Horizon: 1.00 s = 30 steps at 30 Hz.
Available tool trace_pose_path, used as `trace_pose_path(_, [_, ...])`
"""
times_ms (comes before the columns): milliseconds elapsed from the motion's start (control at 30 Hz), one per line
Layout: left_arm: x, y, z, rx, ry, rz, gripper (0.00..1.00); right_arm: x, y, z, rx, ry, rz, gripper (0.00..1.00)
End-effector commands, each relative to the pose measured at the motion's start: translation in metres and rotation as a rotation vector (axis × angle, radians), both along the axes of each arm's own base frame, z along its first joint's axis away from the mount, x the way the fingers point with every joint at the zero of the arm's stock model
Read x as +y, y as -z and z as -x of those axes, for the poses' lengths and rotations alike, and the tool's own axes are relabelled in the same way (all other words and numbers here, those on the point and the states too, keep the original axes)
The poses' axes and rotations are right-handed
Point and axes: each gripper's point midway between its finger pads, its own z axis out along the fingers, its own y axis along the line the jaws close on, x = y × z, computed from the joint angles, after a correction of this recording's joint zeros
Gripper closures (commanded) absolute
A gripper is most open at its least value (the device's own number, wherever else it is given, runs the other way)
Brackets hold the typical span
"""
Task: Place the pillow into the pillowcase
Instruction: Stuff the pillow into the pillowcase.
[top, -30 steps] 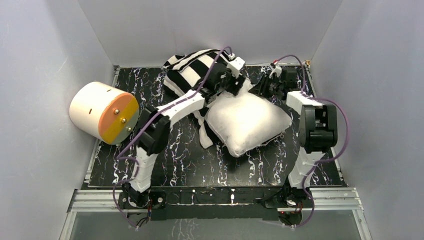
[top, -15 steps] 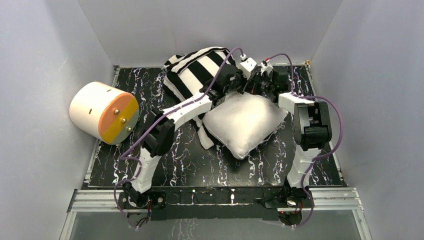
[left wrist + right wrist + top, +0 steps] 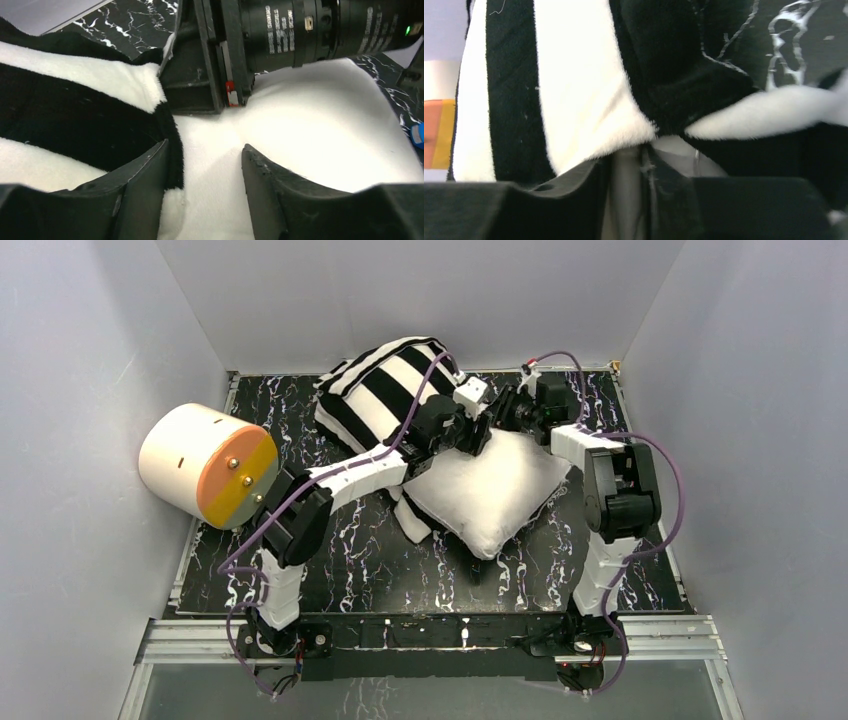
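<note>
From above, at the left edge of the table [image 3: 340, 560]: cream cylinder [image 3: 190, 460] on its side, orange face toward the near right. Right of that, by the far edge: striped pillowcase [image 3: 385, 390], spread out and puffed up. Next, mid-table toward the far right: white pillow [image 3: 490, 490], far corner under the grippers and touching the pillowcase, most of it lying outside. Over that meeting point, left gripper [image 3: 476, 433] and right gripper [image 3: 503, 412] just beside each other, jaws hidden from overhead.

Through the left wrist camera instead: left gripper spread, one finger on the edge of a black stripe, the other on bare pillow, nothing pinched. Close ahead, the right arm's dark barrel [image 3: 310, 30].

Through the right wrist camera: fingers [image 3: 524, 210] nearly together below the stripes, a pale strip in the narrow gap. Gripped or not, cannot tell.
</note>
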Motion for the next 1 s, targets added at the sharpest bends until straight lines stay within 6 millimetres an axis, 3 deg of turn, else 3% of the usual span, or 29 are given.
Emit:
trace_pose_path(0, [-0.010,-0.068,0.054,-0.025,0.112,-0.015,0.43,-0.043,-0.048,0.001,-0.070,0.114,0.142,0.55])
trace_pose_path(133, [-0.005,-0.085,0.080,-0.007,0.070,-0.066,0.31,-0.080,-0.066,0.012,-0.074,0.209,0.226,0.29])
trace_pose_path(267, [-0.009,-0.076,0.109,-0.105,0.092,-0.216,0.26,-0.113,-0.071,0.023,-0.035,0.273,0.251,0.11])
trace_pose_path(367, [-0.016,-0.061,0.122,-0.184,0.081,-0.341,0.21,-0.133,-0.072,0.029,-0.027,0.312,0.283,0.04])
trace_pose_path(467, [-0.019,-0.029,0.119,-0.203,0.048,-0.450,0.15,-0.157,-0.070,0.037,0.001,0.357,0.293,0.03])
trace_pose_path(600, [-0.018,0.041,0.107,-0.170,0.021,-0.622,0.11,-0.172,-0.073,0.046,0.010,0.383,0.265,0.04])
trace_pose_path(667, [-0.007,0.063,0.096,-0.185,-0.031,-0.738,0.14,-0.174,-0.078,0.048,-0.001,0.386,0.261,0.05])
trace_pose_path(700, [0.000,0.065,0.089,-0.213,-0.075,-0.790,0.24,-0.174,-0.080,0.049,-0.004,0.389,0.260,0.06])
trace_pose_path(733, [0.006,0.059,0.081,-0.246,-0.124,-0.822,0.48,-0.175,-0.082,0.051,-0.006,0.393,0.257,0.07])
trace_pose_path(800, [0.019,0.022,0.065,-0.342,-0.246,-0.832,1.00,-0.174,-0.088,0.055,-0.016,0.395,0.249,0.08])
trace_pose_path(967, [0.029,-0.095,0.049,-0.349,-0.352,-0.544,1.00,-0.176,-0.096,0.070,-0.017,0.442,0.209,0.10])
